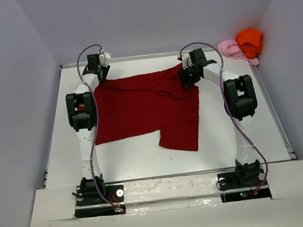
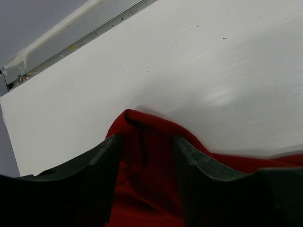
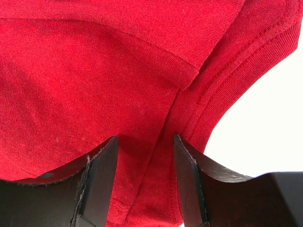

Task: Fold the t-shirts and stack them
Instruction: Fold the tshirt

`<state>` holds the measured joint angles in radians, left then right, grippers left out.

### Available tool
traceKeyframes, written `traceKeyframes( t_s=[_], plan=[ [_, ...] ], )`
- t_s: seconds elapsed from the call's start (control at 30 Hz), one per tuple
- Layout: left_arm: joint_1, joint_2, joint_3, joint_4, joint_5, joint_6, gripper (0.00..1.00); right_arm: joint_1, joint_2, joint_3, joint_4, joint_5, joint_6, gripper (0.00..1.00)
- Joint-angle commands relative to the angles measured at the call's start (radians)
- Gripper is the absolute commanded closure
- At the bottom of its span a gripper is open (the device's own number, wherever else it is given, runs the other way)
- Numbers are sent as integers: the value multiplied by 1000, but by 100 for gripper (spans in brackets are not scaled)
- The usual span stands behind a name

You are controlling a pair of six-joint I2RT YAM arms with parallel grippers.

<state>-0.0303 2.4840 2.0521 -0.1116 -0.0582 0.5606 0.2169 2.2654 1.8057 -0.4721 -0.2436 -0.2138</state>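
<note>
We find the dark red t-shirt (image 1: 146, 111) spread on the table (image 1: 135, 164), left gripper (image 2: 146, 142) and right gripper (image 3: 146, 142) parted astride its far edge, apparently not yet pinching; the first fold demands closing both together.

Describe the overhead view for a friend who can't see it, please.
A large dark red t-shirt lies spread on a white table, with the robot's left hand and right hand reaching to either end of its far edge. An orange shirt and a pink shirt sit bunched in the far right corner.
</note>
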Motion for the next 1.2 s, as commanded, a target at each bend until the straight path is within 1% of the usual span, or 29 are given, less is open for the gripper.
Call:
traceKeyframes(
  t_s=[0.0,0.07,0.27,0.63,1.0,1.17],
  plan=[
    [10,-73,-7,13,-45,4,41,4,-18,30,0,-8,-10,45],
    [10,-82,-21,18,-40,2,41,4,-17,32,0,-10,-10,44],
    [10,-140,-90,102,-48,-1,41,4,-9,29,0,-10,-10,45],
    [13,-112,-63,99,-77,1,41,4,-15,23,0,-13,-12,44],
    [15,-42,8,78,-100,13,40,4,-15,17,0,-17,-12,45],
    [15,-23,28,69,-89,15,41,4,-12,18,0,-14,-12,45]
  ],
)
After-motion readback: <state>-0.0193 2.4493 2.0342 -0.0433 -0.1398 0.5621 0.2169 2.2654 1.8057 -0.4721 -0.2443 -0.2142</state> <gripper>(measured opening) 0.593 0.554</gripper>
